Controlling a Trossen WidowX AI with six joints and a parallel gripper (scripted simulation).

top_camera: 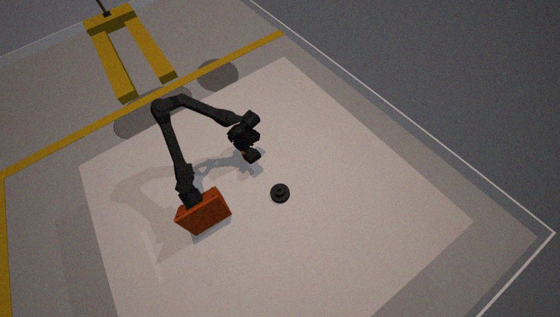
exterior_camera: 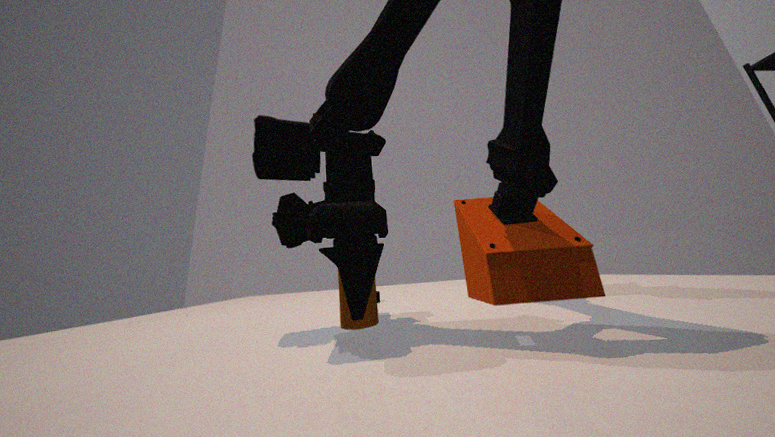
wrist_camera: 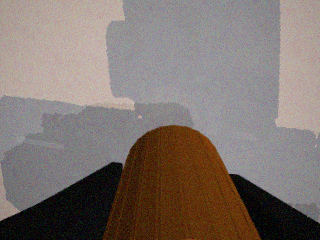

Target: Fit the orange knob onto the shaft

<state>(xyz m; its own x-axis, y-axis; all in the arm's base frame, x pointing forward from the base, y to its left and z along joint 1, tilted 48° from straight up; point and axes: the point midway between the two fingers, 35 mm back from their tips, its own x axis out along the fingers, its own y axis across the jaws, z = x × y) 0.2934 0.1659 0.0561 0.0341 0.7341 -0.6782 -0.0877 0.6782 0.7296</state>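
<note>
The orange knob (exterior_camera: pixel 346 302) (wrist_camera: pixel 175 185) is upright between the fingers of my gripper (top_camera: pixel 246 154) (exterior_camera: pixel 357 314) (wrist_camera: pixel 174 179). My gripper points down and is shut on it. In the exterior view the knob's lower end looks a little above the white surface. The wrist view shows the knob's rounded side; its hole is hidden. The round dark pedestal (top_camera: pixel 279 198) with its short shaft (top_camera: pixel 280 191) stands apart from the gripper, lower right of it in the top view. In the exterior view only a small dark edge of the pedestal (exterior_camera: pixel 378 296) shows behind the knob. The shaft's flat side cannot be made out.
The orange base block (top_camera: pixel 208 216) (exterior_camera: pixel 541 274) carries the arm and stands left of the pedestal in the top view. A yellow fork-like frame (top_camera: pixel 107 59) and a yellow floor line (top_camera: pixel 59 145) lie at the upper left. A dark shelf (exterior_camera: pixel 767 100) stands at the far right.
</note>
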